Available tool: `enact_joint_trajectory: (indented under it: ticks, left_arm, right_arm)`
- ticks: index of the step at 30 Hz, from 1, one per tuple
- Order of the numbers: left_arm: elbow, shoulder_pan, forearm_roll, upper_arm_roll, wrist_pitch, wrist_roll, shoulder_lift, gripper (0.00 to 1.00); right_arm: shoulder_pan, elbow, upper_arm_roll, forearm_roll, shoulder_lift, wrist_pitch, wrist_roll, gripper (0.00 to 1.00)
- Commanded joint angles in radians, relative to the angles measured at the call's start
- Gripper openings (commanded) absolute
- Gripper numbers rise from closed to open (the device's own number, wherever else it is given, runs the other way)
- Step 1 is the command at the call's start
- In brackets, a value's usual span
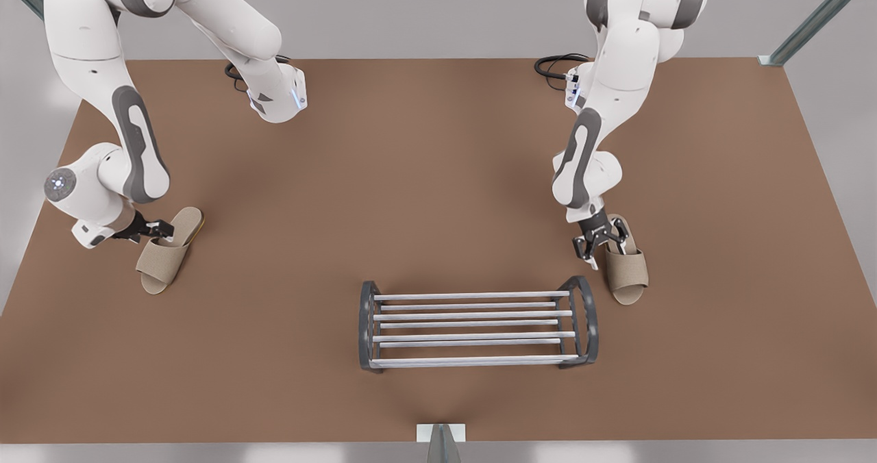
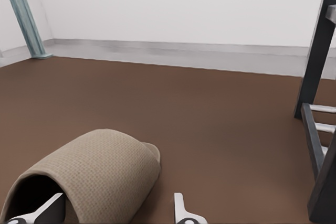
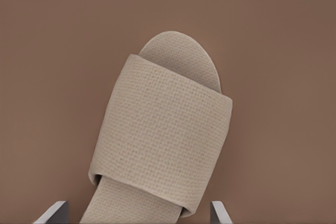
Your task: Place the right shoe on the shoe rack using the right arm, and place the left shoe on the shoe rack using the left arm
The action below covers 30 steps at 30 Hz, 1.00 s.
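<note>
Grasping is not yet done: left shoe (image 1: 625, 271) and right shoe (image 1: 164, 254) lie on the desk (image 1: 438, 175), nearly done. The shoe rack (image 1: 473, 326) waits. My left claw (image 1: 601, 242) and right claw (image 1: 164, 229) are spread apart around them.

Left gripper (image 1: 601, 242) covers the heel of the left shoe (image 1: 627, 271), ten o'clock from the shoe rack (image 1: 581, 312); right shoe (image 3: 163, 140) heel runs off-frame.

The room is bright, with soft, even light from above. The brown table (image 1: 438, 175) has no glare. Faint, fuzzy shadows lie under the shoe rack (image 1: 477, 324), low in the middle of the front view, and beside each beige slipper. Inside the slipper (image 2: 100, 174) in the lower left of the left wrist view it is dark. The walls look pale and washed out.
</note>
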Motion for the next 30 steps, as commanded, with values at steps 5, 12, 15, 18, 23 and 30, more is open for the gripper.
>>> enact_joint_trajectory:
  ticks: [5, 12, 15, 18, 23, 30]
  left_arm:
    - [0.044, 0.037, 0.058, -0.001, -0.003, -0.467, 0.043, 1.00]
    - [0.073, 0.037, 0.061, -0.001, -0.003, -0.468, 0.069, 1.00]
    - [0.073, 0.037, 0.063, 0.000, -0.003, -0.467, 0.069, 0.94]
    - [0.073, 0.035, 0.064, 0.000, -0.001, -0.462, 0.065, 0.66]
    - [0.073, 0.026, 0.067, 0.000, -0.024, -0.438, 0.063, 0.29]
    - [0.070, 0.022, 0.066, 0.008, -0.030, -0.439, -0.072, 0.21]
  right_arm:
    - [-0.005, 0.002, 0.000, 0.002, 0.055, 0.088, -0.029, 1.00]
    - [0.003, 0.005, 0.001, 0.002, 0.075, 0.117, -0.027, 1.00]
    - [0.001, 0.006, 0.001, 0.002, 0.075, 0.119, -0.027, 1.00]
    - [0.004, 0.006, 0.001, 0.002, 0.082, 0.139, -0.029, 0.86]
    - [0.007, 0.009, 0.001, 0.002, 0.090, 0.146, -0.026, 0.81]
    - [0.010, 0.009, 0.001, 0.013, 0.096, 0.148, -0.023, 0.65]
